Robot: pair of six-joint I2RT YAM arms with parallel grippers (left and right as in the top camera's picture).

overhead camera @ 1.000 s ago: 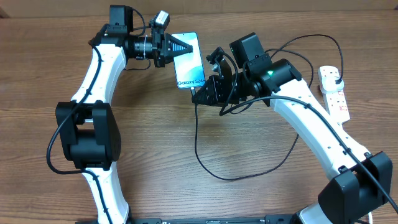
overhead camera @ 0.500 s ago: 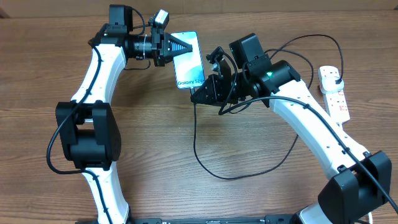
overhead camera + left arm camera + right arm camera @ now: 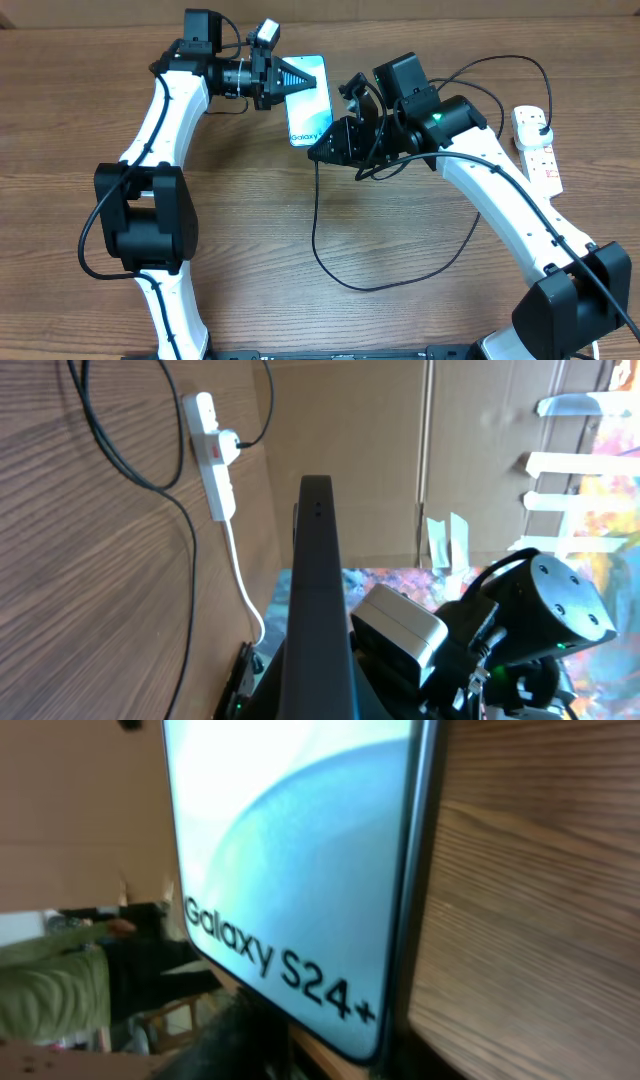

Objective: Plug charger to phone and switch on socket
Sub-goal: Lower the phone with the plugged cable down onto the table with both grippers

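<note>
Where its corner rounds, the slim phone (image 3: 300, 870) gleams glossy

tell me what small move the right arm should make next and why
Probably open the right jaws wider and ease them a little away from the phone. The left jaws hold the phone up, and the cable hangs from its bottom edge, plugged in, as the right jaws open.

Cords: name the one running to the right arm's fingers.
The thin black charger cable, looping up to the right fingers; the thick white cord only leaves the power strip.
</note>
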